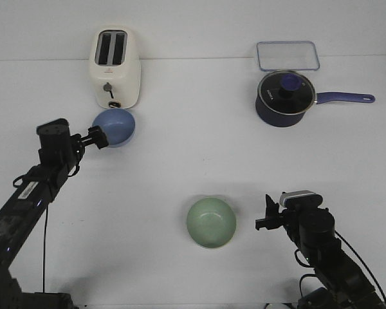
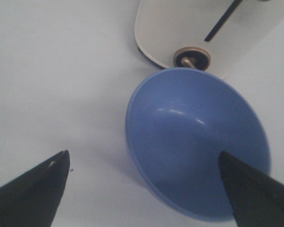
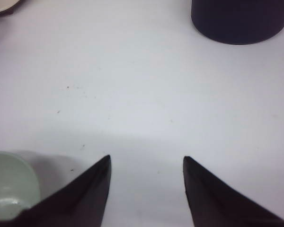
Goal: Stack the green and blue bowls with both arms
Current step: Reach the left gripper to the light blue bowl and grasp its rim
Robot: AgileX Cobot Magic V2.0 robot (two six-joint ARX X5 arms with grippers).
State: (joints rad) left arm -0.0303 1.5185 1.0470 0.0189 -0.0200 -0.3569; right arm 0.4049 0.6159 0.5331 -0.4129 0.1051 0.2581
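The periwinkle blue bowl point(image 1: 114, 126) sits just in front of the toaster; it fills the left wrist view point(image 2: 194, 142). My left gripper point(image 1: 100, 138) is open at the bowl's near-left rim point(image 2: 142, 158). One fingertip point(image 2: 236, 179) is over the bowl's inside and the other is outside over the table, neither clamped. The sage green bowl point(image 1: 211, 222) stands upright at the front middle, and its edge shows in the right wrist view point(image 3: 9, 189). My right gripper point(image 1: 267, 216) is open and empty just to the right of it, apart from it point(image 3: 146, 161).
A cream toaster point(image 1: 116, 67) stands at the back left, close behind the blue bowl point(image 2: 203, 23). A dark blue saucepan with glass lid point(image 1: 284, 98) and a clear rectangular container point(image 1: 287, 55) are at the back right; the pan shows in the right wrist view point(image 3: 241, 19).
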